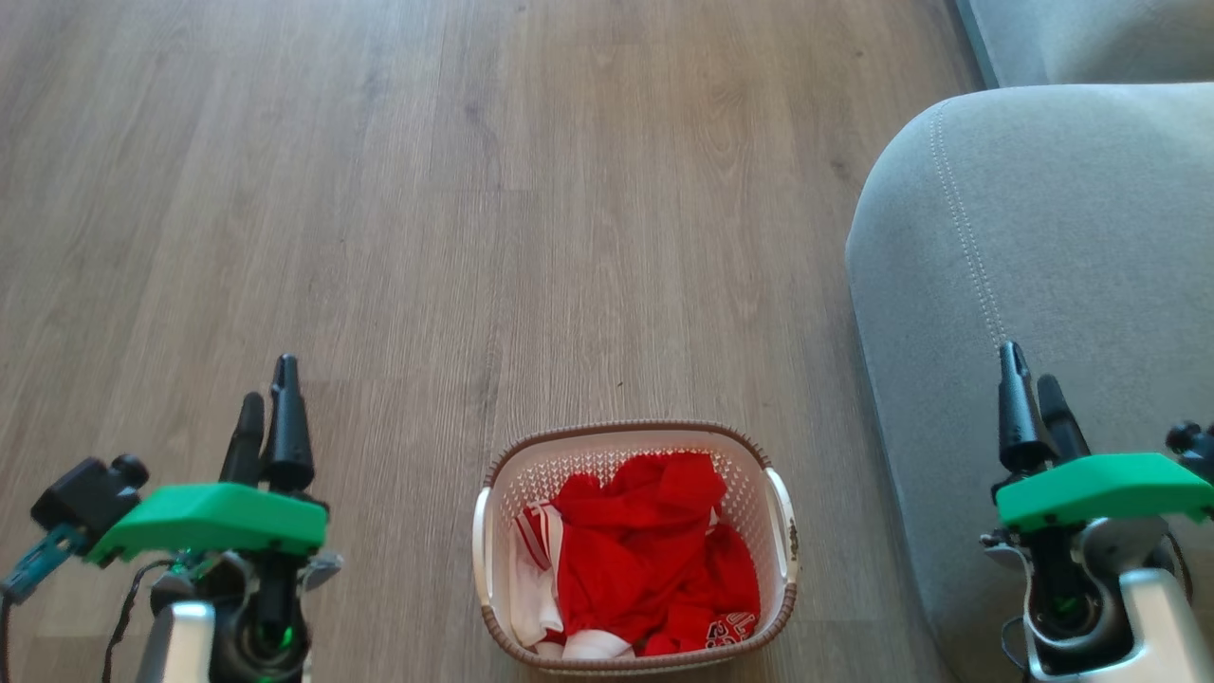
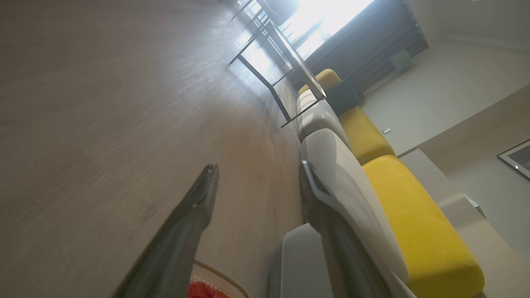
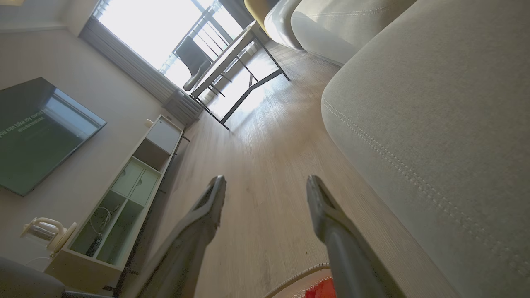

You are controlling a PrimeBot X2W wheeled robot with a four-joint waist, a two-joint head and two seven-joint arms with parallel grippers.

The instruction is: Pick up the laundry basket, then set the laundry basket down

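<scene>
From the head view, the laundry basket point(image 1: 626, 429) sat on the wooden floor point(image 1: 379, 237) just beside the grey sofa point(image 1: 1043, 237), between the left gripper point(image 1: 268, 381) and right gripper point(image 1: 1031, 365), untouched. In the left wrist view the jaws stood wide and empty, with the laundry basket point(image 2: 219, 274) peeking in low; the right wrist view showed the same. Pickup hadn't started, I reckoned, and both claws needed to drop onto the white side handles point(image 1: 783, 531).

White perforated laundry basket point(image 1: 560, 474), brown braided rim point(image 1: 616, 426); red clothes point(image 1: 654, 560), seemingly white-striped; grey sofa point(image 1: 1043, 237).
</scene>
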